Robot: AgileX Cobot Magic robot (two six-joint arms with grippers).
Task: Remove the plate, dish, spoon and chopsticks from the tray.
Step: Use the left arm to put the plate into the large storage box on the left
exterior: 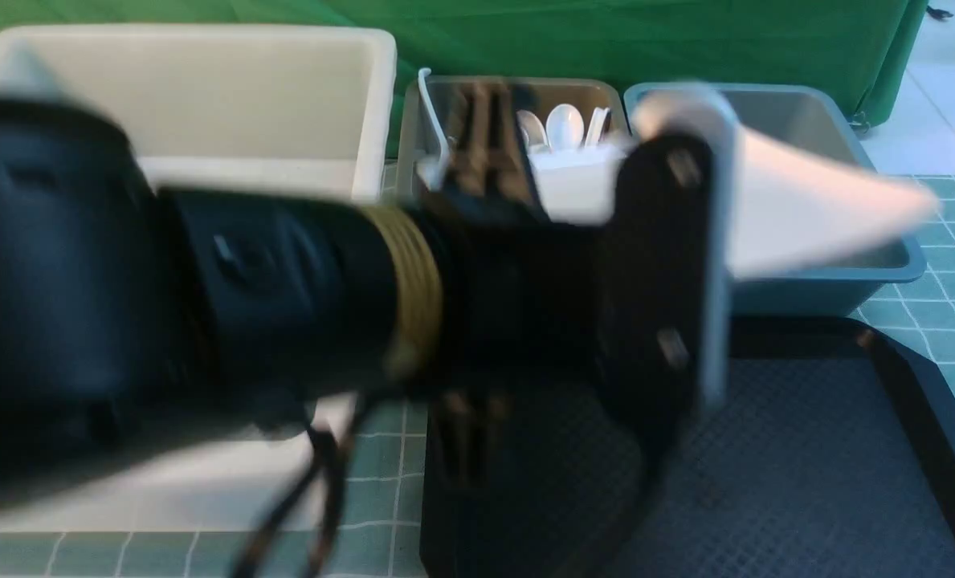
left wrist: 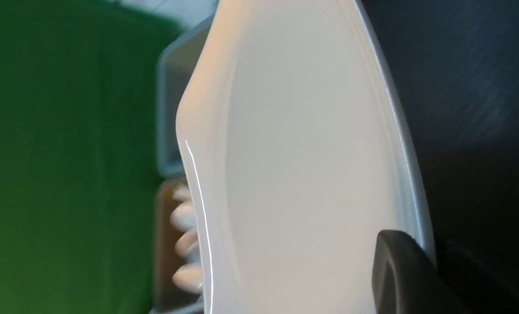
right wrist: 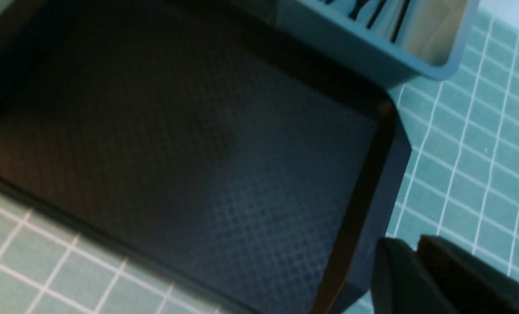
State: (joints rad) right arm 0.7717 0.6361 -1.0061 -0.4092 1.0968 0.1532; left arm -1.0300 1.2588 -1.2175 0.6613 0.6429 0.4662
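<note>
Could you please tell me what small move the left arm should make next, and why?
Probably swing the left gripper toward the white tub and lower the plate into it. The gripper clamps the plate's rim, tilted, above the tray; the middle tub holds spoons, so the wide white tub seems the fit.

You get no readable text, label, brand or number in any view; front view heavily blurred, wrist views show only unmarked surfaces.
</note>
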